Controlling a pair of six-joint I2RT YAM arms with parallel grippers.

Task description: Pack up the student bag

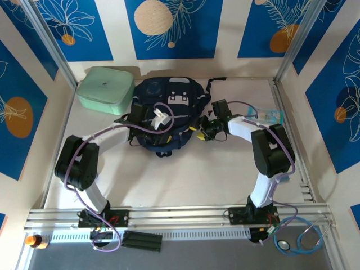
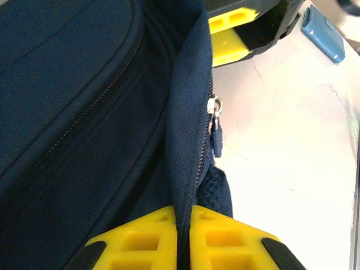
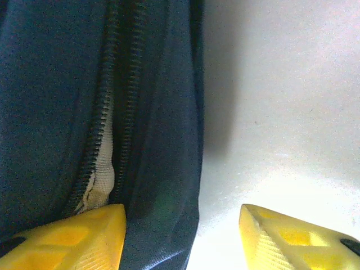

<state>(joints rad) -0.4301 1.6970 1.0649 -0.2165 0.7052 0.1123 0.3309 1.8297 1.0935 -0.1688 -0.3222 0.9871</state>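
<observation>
1. On the top external view I see the student bag (image 1: 169, 98) lying flat at the far centre of the table (image 1: 169, 180). Its front pocket with the white patches faces up. It sits just beside the mint-green case (image 1: 106, 89), which is on its left.

2. Left gripper (image 2: 184, 236): on the left wrist view I read the 2 yellow fingers (image 2: 140, 244) as pressed together. They pinch an upright fold of navy fabric at the edge of the student bag. A zipper pull (image 2: 215, 135) hangs on that fold, above the pinch point.

3. Right gripper (image 3: 183, 236): on the right wrist view I read the fingers as spread and holding nothing. The left finger (image 3: 73, 236) is against the bag fabric. The other finger is over bare table, well apart from it.

4. On the same view, a zipper track (image 3: 109, 101) runs up the bag. It is parted low down, and pale lining (image 3: 104, 174) shows in the gap.

5. On the top external view, both arms reach in toward the bag, 1 from each side. The right gripper is at the bag's right edge.

6. A blue stethoscope (image 1: 304, 239) lies at the near right corner, beyond the rail.
</observation>
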